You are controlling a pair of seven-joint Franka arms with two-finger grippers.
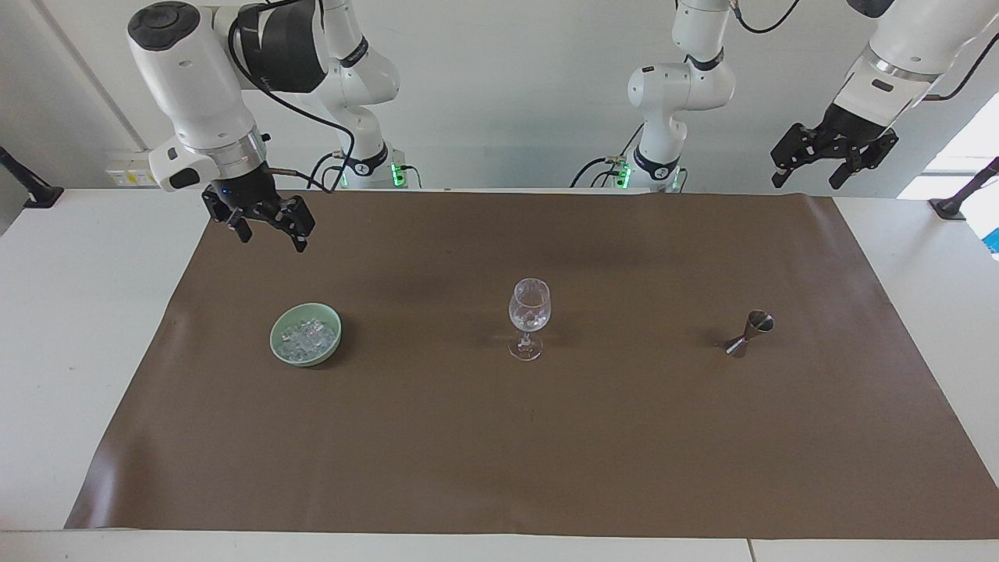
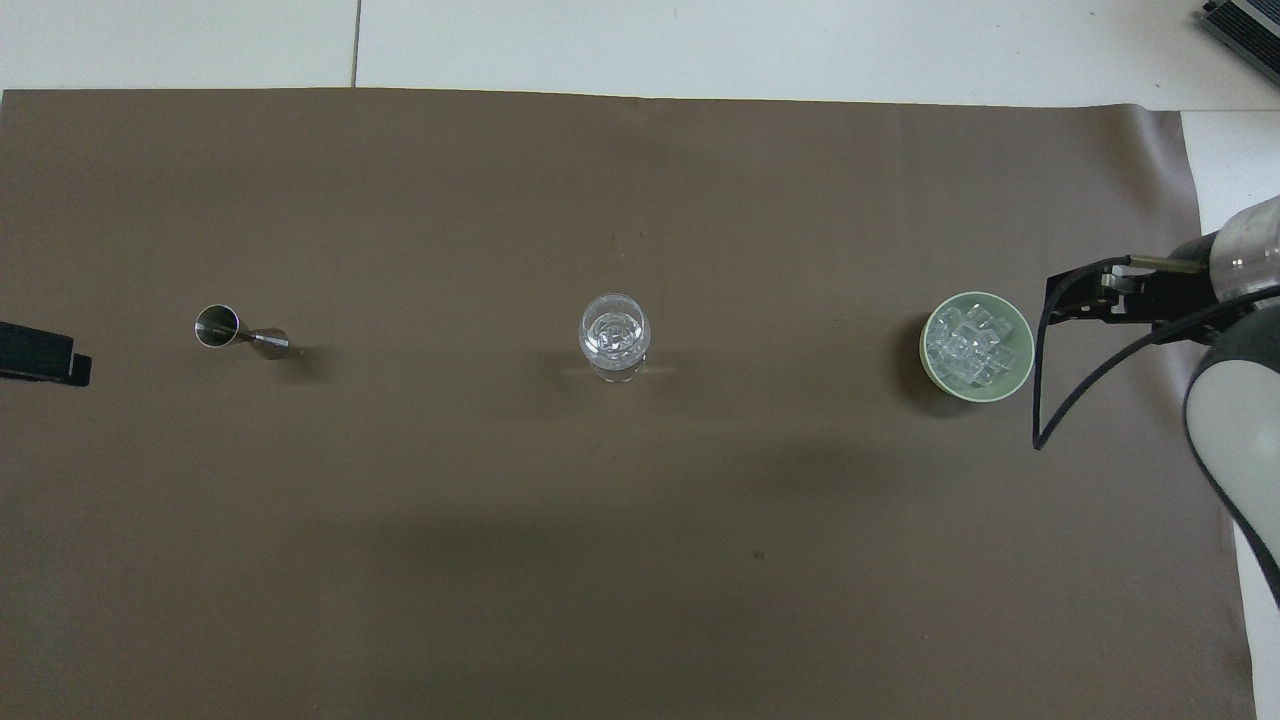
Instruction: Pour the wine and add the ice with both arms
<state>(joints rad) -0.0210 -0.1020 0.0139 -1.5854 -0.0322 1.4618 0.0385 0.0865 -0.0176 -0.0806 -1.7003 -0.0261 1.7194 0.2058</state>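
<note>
In the facing view, the right gripper (image 1: 269,232) hangs at the upper left of the frame over the corner of the brown mat (image 1: 499,437), its fingers apart and holding nothing. Below it, at left centre, a green bowl (image 1: 278,349) sits on the mat and holds the ice (image 1: 309,337). At the middle of the frame stands a wine glass (image 1: 529,314), upright, with clear chunks in its bowl. At right centre stands a metal jigger (image 1: 748,332), upright. At the upper right the left gripper (image 1: 810,177) waits above the edge of the white table (image 1: 70,328), fingers apart and empty.
</note>
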